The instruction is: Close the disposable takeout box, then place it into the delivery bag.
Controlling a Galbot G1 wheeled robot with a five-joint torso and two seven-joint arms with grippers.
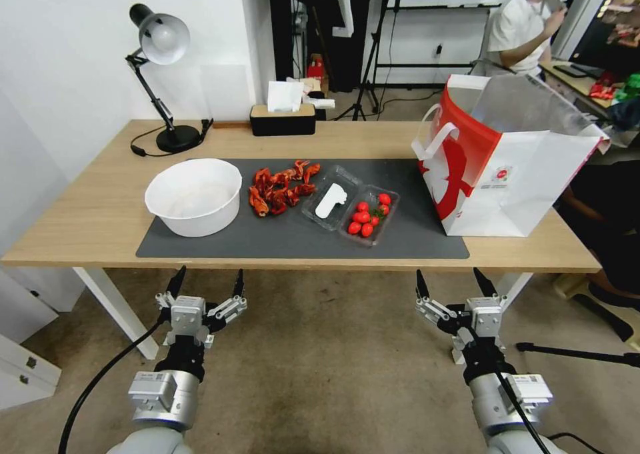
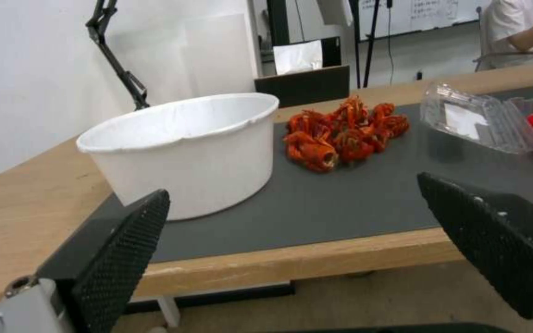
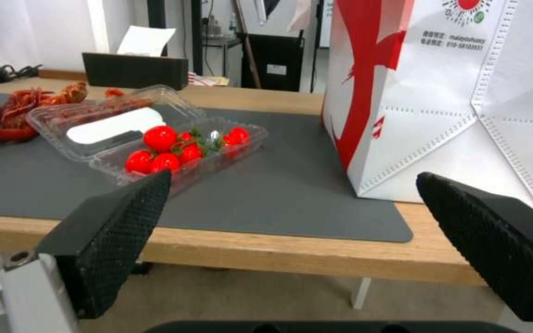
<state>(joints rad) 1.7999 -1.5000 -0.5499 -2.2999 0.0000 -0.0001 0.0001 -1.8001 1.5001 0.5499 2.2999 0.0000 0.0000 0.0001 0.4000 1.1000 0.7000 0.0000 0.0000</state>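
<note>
Fingers spread, both the left gripper [image 1: 207,286] and right gripper [image 1: 452,284] wait short of the open takeout box [image 1: 351,206]; light, flimsy, best pressed at its lid edge.

Both arms hang low and forward; the left claw [image 1: 205,285] and right claw [image 1: 455,285] gape wide, seemingly level.

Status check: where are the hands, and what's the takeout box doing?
Left hand and right hand open, hanging below the table's front edge. Takeout box lying open on the mat, lid flat. Delivery bag upright beside it, mouth open. Nothing between.
</note>
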